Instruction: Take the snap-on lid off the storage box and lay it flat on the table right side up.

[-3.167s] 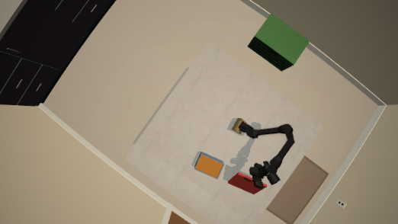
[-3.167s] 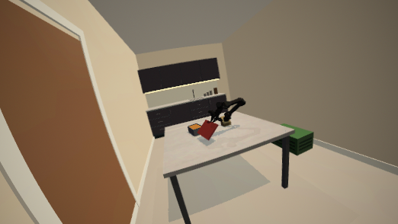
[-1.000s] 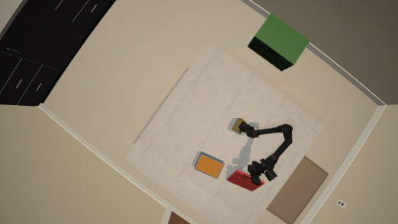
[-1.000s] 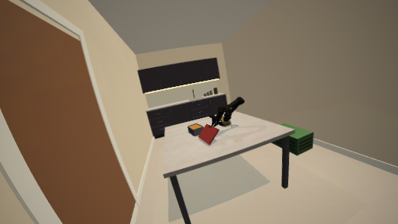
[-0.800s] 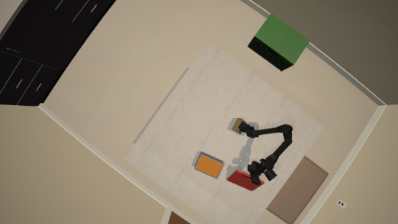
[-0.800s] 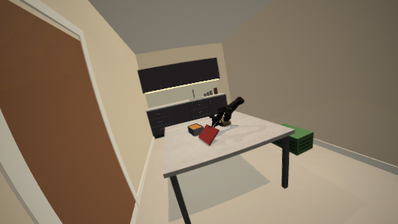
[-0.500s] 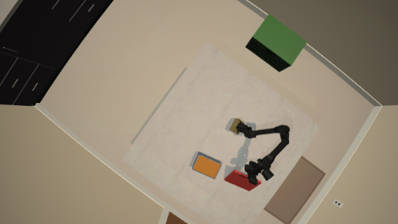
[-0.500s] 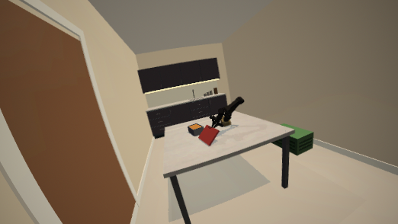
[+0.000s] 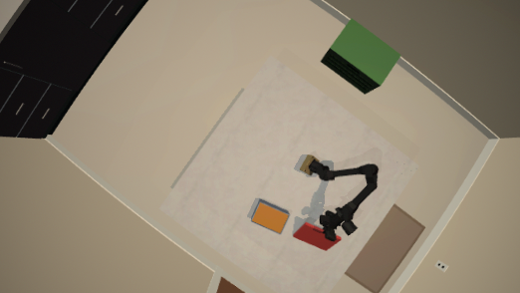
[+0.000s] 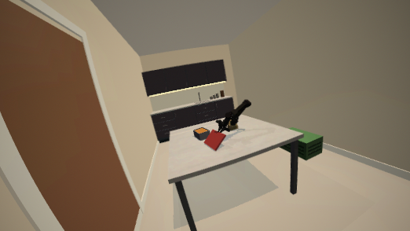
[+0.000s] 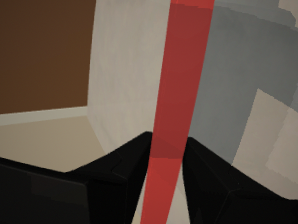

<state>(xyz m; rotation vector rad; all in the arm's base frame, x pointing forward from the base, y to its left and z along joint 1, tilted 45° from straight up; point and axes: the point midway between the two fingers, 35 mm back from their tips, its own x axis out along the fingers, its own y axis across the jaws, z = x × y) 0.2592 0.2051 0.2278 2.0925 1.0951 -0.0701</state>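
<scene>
The storage box (image 9: 274, 206) (image 10: 204, 136) stands on the table, dark grey and without a lid; an orange surface shows inside its rim. The red lid (image 9: 310, 236) (image 10: 215, 140) (image 11: 184, 80) is off the box, beside it. It is steeply tilted, not flat. My gripper (image 11: 166, 141) is shut on the lid, with one black finger on each side of its thin red edge. The arm hides part of the lid in the top view. Whether the lid's lowest edge touches the table cannot be told.
The pale table (image 9: 224, 149) (image 10: 188, 159) carries the box and the arm. The arm's yellowish base block (image 9: 307, 165) is further back. A green crate (image 9: 366, 50) (image 10: 308, 141) stands on the floor beyond the table. A brown mat (image 9: 386, 249) lies past another edge.
</scene>
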